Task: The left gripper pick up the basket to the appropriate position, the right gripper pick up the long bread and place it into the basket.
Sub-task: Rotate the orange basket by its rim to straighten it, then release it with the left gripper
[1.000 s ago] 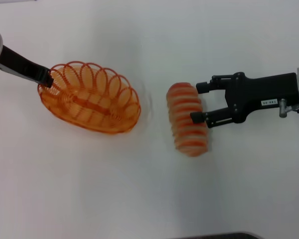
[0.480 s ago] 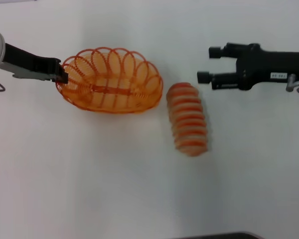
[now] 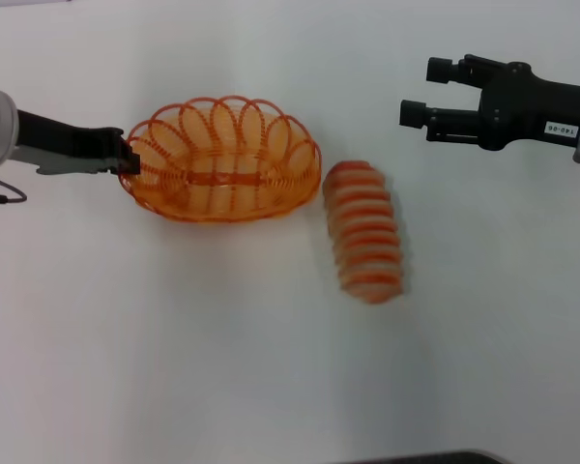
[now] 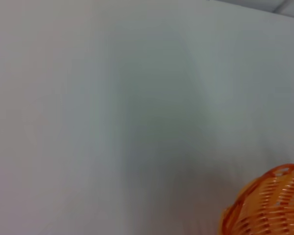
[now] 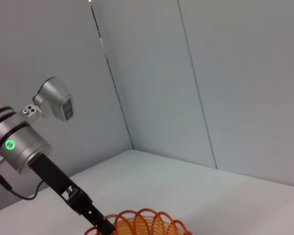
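Bread: the bread [image 3: 365,232] lies flat on the white table [image 3: 222,367], right of the middle. It is the nearest thing to me.
Bread's long way: it runs near to far, leaning a little, with its far end toward the left.
Bread and basket: the far end of the bread sits just beside the right end of the basket [image 3: 220,171]. I cannot tell if they touch.
Basket: it is left of the bread and a bit farther back. Its long way runs left to right, so it lies across the bread's line.
Left claw: the left claw [image 3: 126,160] is at the left end of the basket, pinched shut on the rim there.
Right claw: the right claw [image 3: 427,95] is far back on the right, with its two fingers apart and nothing between them. It holds no bread.
Which way to the bread: the bread lies nearer than the right claw and to its left, well apart from it.
Nearer arm: the right arm is the closer one to the bread.
My guess for the next move: the right claw must come nearer and to the left, then close across the bread's short way.
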Robot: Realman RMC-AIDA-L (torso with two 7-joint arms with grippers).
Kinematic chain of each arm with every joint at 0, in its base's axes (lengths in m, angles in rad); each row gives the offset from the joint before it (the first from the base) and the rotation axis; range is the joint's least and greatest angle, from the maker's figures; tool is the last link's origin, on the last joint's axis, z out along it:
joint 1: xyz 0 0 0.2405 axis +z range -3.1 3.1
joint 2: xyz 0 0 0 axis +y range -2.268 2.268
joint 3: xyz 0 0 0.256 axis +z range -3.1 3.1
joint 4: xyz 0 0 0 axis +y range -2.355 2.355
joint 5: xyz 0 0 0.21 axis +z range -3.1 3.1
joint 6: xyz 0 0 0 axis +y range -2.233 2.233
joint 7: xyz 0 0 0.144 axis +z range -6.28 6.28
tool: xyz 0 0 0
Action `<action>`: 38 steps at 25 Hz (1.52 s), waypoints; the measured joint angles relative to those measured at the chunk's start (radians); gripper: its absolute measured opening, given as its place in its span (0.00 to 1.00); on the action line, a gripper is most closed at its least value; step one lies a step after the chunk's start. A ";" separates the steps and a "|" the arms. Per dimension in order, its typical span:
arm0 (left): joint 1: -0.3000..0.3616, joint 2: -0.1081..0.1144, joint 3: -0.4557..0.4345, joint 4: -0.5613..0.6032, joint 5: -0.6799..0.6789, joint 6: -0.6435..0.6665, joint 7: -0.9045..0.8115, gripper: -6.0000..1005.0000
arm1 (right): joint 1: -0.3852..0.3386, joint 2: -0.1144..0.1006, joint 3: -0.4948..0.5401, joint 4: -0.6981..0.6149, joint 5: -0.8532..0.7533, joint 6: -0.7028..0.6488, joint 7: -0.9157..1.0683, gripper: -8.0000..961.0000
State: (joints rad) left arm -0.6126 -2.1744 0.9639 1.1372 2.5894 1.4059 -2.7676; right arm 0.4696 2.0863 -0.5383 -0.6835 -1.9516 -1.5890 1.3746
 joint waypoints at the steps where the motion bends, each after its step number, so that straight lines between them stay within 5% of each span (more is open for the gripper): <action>1: 0.010 0.000 0.018 0.000 -0.004 -0.014 -0.008 0.08 | -0.001 0.000 0.000 0.003 0.000 0.000 0.000 0.94; 28: 0.064 0.003 0.121 -0.028 -0.057 -0.096 -0.020 0.08 | 0.005 0.000 -0.009 0.035 0.000 0.048 -0.015 0.94; 38: 0.076 0.006 0.111 -0.028 -0.060 -0.099 0.003 0.22 | 0.009 0.000 -0.016 0.039 -0.005 0.047 -0.017 0.94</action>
State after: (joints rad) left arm -0.5370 -2.1687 1.0753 1.1088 2.5294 1.3074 -2.7650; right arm 0.4782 2.0862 -0.5539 -0.6440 -1.9570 -1.5416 1.3576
